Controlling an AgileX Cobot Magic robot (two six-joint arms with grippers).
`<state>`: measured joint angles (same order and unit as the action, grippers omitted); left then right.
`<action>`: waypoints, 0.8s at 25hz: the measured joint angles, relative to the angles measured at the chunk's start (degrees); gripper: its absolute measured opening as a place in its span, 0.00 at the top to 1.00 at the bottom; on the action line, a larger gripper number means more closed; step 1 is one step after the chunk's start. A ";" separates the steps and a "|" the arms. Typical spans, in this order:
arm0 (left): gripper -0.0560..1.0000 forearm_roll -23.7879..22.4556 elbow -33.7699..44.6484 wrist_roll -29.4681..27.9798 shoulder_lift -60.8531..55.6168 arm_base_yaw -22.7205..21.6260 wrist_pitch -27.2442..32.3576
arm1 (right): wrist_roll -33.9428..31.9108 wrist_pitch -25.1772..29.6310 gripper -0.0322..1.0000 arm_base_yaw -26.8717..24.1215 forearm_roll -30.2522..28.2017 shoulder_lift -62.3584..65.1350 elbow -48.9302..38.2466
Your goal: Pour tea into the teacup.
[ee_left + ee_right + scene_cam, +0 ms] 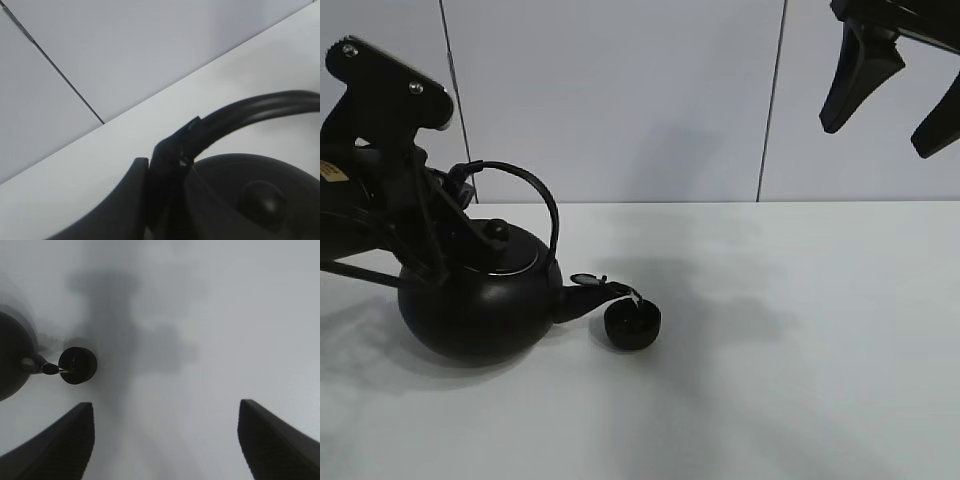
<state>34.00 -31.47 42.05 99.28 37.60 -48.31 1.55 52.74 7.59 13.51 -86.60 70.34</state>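
From where I stand, the left gripper (455,185) is clamped tight on the rear foot of the arched handle (250,112) of the big black kettle (480,305). It holds the pot tipped forward, with its belly low over the white table (800,350); I cannot tell whether it touches. The teacup (632,324) sits upright on the table just beside the kettle, on the side towards the middle, and the tip of the spout (595,293) hangs right over its near rim. A thin pale thread seems to run from the spout into the cup, so I take the pour to be under way. What matters now is that line from handle through body to spout. It runs across the table towards the robot's right and a little towards the front edge, and the cup lies at its far end, below the lip. Any further tilt should turn about that axis, so that the spout tip stays above the cup's mouth. The right gripper (878,135) hangs high and well apart, its jaws wide and empty, so the left arm is plainly the nearer.
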 joint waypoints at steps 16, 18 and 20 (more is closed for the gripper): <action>0.84 0.00 0.00 0.37 0.00 0.00 0.33 | 0.00 0.00 0.44 0.00 0.00 0.00 0.00; 0.84 0.00 0.00 0.37 0.00 0.00 0.33 | 0.00 0.00 0.44 0.00 0.00 0.00 0.00; 0.84 0.00 0.00 0.37 0.00 0.00 0.33 | 0.00 0.00 0.44 0.00 0.00 0.00 0.00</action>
<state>34.00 -31.47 42.42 99.28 37.60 -47.98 1.55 52.74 7.59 13.51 -86.60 70.34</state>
